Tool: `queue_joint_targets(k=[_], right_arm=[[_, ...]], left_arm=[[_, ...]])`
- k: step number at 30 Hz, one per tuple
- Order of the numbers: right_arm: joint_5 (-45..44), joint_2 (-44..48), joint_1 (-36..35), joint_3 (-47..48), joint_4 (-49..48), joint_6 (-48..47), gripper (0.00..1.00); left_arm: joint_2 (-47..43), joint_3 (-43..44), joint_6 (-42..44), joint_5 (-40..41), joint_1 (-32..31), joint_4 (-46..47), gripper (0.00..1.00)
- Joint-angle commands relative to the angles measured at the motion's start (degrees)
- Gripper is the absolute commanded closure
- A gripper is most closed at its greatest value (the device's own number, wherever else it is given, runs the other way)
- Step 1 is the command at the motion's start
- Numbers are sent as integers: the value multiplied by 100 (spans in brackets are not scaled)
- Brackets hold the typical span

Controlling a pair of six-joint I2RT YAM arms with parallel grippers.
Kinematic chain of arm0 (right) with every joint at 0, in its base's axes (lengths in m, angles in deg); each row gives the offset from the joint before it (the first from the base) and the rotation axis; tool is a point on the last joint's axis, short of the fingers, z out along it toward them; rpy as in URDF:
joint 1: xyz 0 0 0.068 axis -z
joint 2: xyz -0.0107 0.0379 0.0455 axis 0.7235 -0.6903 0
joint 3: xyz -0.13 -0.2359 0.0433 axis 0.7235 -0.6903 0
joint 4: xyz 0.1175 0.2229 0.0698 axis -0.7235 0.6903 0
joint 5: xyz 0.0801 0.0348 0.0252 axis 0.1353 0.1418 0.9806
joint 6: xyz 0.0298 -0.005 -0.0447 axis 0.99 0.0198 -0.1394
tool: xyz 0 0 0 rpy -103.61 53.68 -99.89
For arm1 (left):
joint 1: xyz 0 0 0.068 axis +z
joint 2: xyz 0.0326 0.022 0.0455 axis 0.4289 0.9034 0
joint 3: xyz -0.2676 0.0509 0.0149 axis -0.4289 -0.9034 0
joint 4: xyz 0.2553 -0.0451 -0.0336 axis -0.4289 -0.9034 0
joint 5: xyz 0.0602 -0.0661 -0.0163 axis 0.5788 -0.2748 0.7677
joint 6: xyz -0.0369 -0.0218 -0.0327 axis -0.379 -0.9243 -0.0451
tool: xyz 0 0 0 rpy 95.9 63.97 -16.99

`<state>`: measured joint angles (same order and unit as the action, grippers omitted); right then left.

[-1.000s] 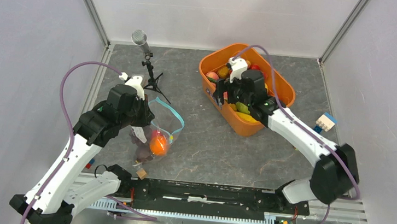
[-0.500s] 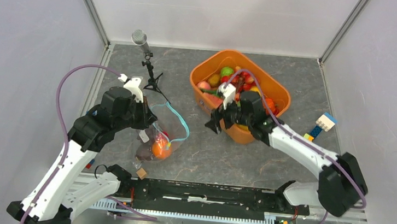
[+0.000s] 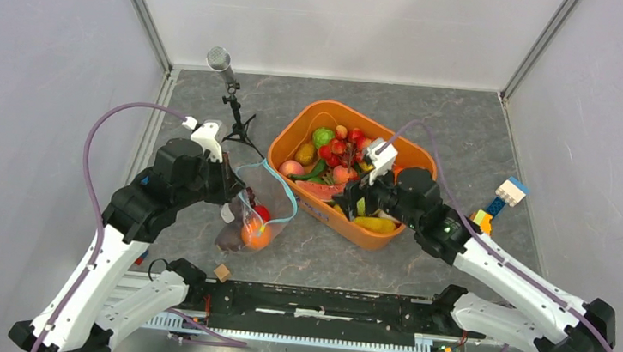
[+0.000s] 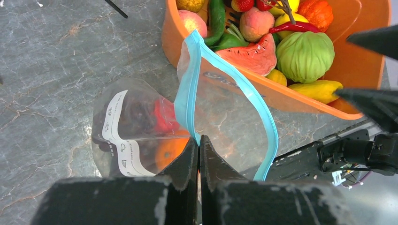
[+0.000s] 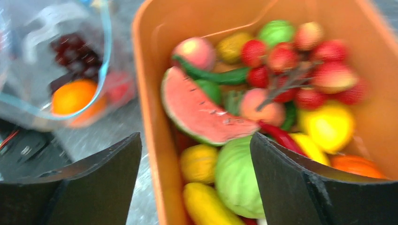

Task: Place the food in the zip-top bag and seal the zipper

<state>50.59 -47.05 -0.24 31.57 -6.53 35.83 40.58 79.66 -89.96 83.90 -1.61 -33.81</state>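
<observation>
One limp clear plastic zip-top bag (image 4: 225, 112), rim pinched in the clenched left claw (image 4: 199, 143); released right claw (image 5: 195, 138) should straddle likely slippery plastic toy fruit (image 5: 237, 173).

Left gripper (image 4: 199, 143), 6 o'clock: jaws pressed together on teal zipper (image 4: 187, 89) of zip-top bag (image 4: 225, 117). The mouth loops open toward 1 o'clock. Inside: orange fruit (image 4: 169, 151), red piece (image 4: 164, 115). White label (image 4: 115, 126) at 8 o'clock. Orange bin (image 4: 291, 96), 1 o'clock: watermelon slice (image 4: 248, 54), green round piece (image 4: 305, 55).
</observation>
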Motion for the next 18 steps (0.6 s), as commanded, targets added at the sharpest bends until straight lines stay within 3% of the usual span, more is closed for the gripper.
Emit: queue_joint_targets(k=[1,5,13,18], right_arm=[[-2307,-196,164,687,446,252,14],[-2747,-1021,717,1320,1498,617,18],[-4266,-2023,823,1473,1770,1533,17],[-4736,-2611,865,1689,2048,1849,19]], left_arm=[[-172,94,361,-23,20,206,98],[-178,95,375,-60,15,206,98],[-196,-30,284,-311,20,407,98],[-262,-65,339,-349,20,399,98]])
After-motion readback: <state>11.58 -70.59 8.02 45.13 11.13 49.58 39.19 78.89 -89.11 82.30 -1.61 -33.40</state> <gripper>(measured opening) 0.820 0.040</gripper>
